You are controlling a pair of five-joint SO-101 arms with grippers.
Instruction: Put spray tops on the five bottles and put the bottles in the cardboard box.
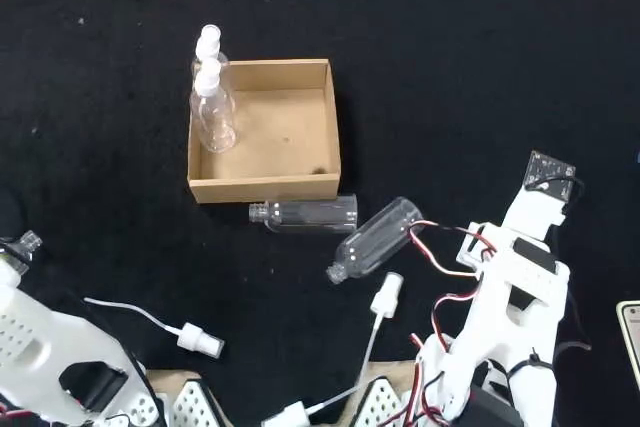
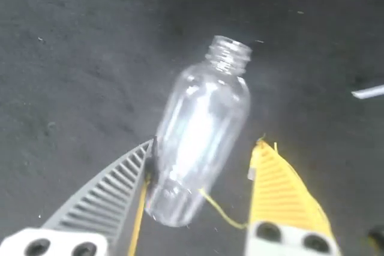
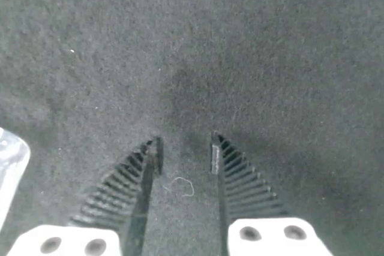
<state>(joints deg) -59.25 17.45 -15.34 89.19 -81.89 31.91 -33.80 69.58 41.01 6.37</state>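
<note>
My left gripper (image 2: pixel 205 143) is part open over a clear bottle (image 2: pixel 201 136) with a bare threaded neck, lying on the black table; its neck shows at the left edge of the high view (image 1: pixel 28 243). Two more uncapped bottles lie in front of the cardboard box (image 1: pixel 300 187), one (image 1: pixel 305 214) along its front wall and one (image 1: pixel 375 239) tilted beside it. Two bottles with spray tops (image 1: pixel 213 112) stand at the box's left wall. Loose spray tops (image 1: pixel 200 340) (image 1: pixel 385 297) (image 1: pixel 290 415) lie near the front edge. My right gripper (image 3: pixel 186 148) is open over bare cloth, with nothing between its fingers.
The right arm (image 1: pixel 520 267) stands at the front right with loose red and white wires next to the tilted bottle. The end of a clear bottle (image 3: pixel 9 166) shows at the edge of the right wrist view. A spray tube tip (image 2: pixel 367 92) lies past the bottle at my left gripper.
</note>
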